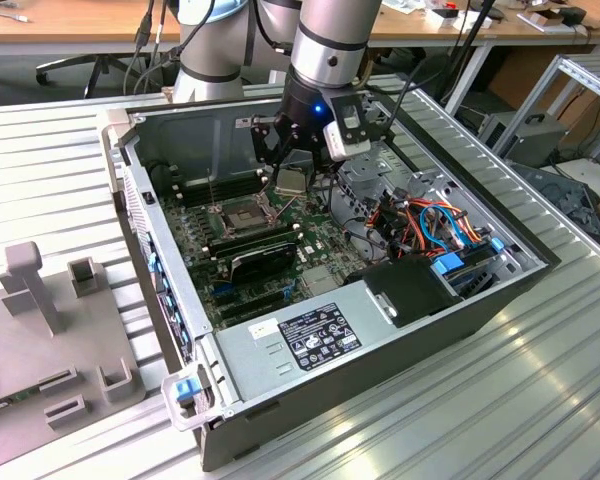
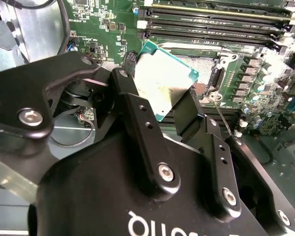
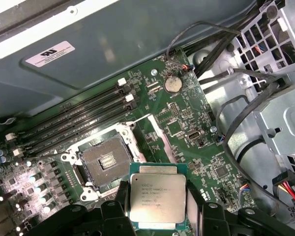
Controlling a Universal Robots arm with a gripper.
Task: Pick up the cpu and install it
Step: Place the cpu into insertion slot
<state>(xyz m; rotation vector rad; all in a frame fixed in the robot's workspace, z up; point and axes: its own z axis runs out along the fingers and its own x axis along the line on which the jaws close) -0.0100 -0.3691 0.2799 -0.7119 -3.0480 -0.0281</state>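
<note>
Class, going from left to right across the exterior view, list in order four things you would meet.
grey moulded fixture → empty processor socket → cpu, held up above the motherboard → orange and blue cables

Silver-grey cpu (image 3: pixel 157 198) edged green, green motherboard (image 3: pixel 186 107), black tool (image 2: pixel 160 104)

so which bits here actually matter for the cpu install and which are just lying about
In the job:
cpu, gripped in the claw
empty socket on the motherboard

Lying about:
memory slots
coin battery
power supply
cables
grey fixtures outside the case
</note>
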